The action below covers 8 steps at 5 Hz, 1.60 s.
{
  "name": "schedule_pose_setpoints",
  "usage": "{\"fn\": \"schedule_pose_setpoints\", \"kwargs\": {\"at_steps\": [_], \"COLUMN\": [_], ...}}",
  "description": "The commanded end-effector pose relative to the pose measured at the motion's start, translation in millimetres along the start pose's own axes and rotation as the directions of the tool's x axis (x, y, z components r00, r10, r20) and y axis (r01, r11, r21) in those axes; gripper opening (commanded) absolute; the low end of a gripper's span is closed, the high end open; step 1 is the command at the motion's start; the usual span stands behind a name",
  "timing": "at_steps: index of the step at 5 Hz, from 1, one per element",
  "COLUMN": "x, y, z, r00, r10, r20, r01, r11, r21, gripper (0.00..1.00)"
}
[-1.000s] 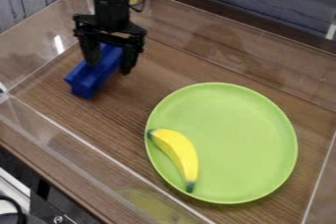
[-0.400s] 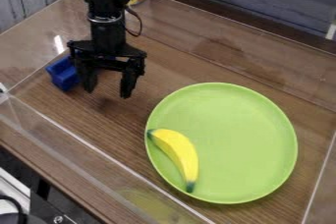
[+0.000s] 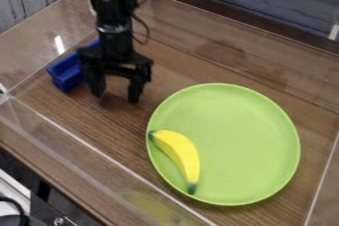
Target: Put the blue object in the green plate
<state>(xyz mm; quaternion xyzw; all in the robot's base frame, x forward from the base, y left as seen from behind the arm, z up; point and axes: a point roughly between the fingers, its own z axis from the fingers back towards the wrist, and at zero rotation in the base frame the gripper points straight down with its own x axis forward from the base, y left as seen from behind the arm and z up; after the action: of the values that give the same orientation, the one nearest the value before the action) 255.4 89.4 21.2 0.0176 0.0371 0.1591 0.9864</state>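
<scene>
One black robot arm reaches down from the far left of the scene, and its gripper (image 3: 117, 89) points straight down with its two dark fingers (image 3: 97, 79) spread wide apart and nothing between them. The fingertips hang low, close to the wooden worktop (image 3: 199, 47), though whether they touch it cannot be told.

Just to the left of the gripper, partly hidden behind it, lies the blue object (image 3: 63, 70), a royal-blue block resting on the worktop. Its left end and much of its far side show; only the right part is covered by the gripper's body. The fingers do not appear to enclose it.

To the right and nearer the viewer sits the green plate (image 3: 245, 131), round, lime-green and shallow-rimmed, much wider than the block. It lies flat on the worktop, apart from the gripper and well apart from the blue object.

A yellow banana (image 3: 179, 158) lies inside the plate near its left, near edge, with its dark tip pointing toward the viewer.

Clear plastic walls (image 3: 59, 131) surround the worktop, catching pale reflections along the near and left sides.
</scene>
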Motion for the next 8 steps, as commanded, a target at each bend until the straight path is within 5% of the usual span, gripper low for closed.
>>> {"fn": "schedule_pose_setpoints", "kwargs": {"at_steps": [1,3,6,8], "x": [7.7,12.4,17.8,30.8], "y": [-15.0,-47.7,-37.3,-47.4], "z": [6.5,8.0,8.1,10.0], "r00": [0.999,0.997,0.996,0.989], "r10": [-0.008,-0.039,-0.047,-0.123], "r20": [0.045,0.064,0.072,0.081], "r01": [0.008,0.040,0.049,0.124], "r11": [1.000,0.999,0.999,0.992], "r21": [-0.007,-0.022,-0.022,-0.017], "gripper": [1.00,1.00,1.00,1.00]}}
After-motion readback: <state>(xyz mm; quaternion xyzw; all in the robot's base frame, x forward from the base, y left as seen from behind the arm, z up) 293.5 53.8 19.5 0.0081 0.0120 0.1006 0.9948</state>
